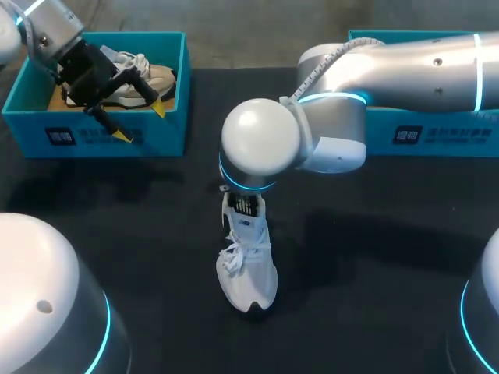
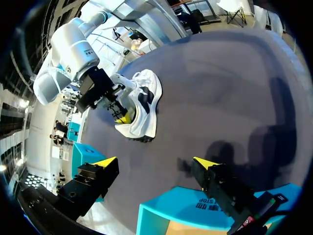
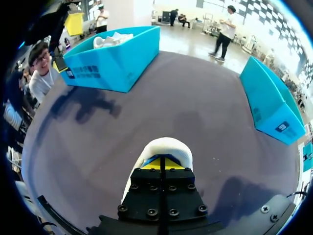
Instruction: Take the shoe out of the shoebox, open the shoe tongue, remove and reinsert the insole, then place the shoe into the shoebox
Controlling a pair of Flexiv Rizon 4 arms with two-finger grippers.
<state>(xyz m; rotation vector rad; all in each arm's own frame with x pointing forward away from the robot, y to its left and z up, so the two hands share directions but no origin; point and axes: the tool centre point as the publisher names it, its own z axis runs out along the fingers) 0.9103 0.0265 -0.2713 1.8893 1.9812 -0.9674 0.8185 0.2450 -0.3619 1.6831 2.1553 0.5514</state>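
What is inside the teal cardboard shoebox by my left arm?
The teal shoebox holds a white-and-beige laced sneaker. The open left gripper and its wrist hide part of the sneaker.

Overhead, my right arm (image 1: 335, 117) hides my right gripper (image 2: 122, 115) and the heel of the white shoe (image 1: 248, 269). My left gripper (image 1: 142, 122) partly covers the boxed shoe (image 1: 153, 75).

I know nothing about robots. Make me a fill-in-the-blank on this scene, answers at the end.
The white shoe stands on the black ___.
A second shoe lies inside the left ___.
The left gripper above that box is ___.
The right gripper is at the white shoe's ___ end.
Missing: table; shoebox; open; heel.
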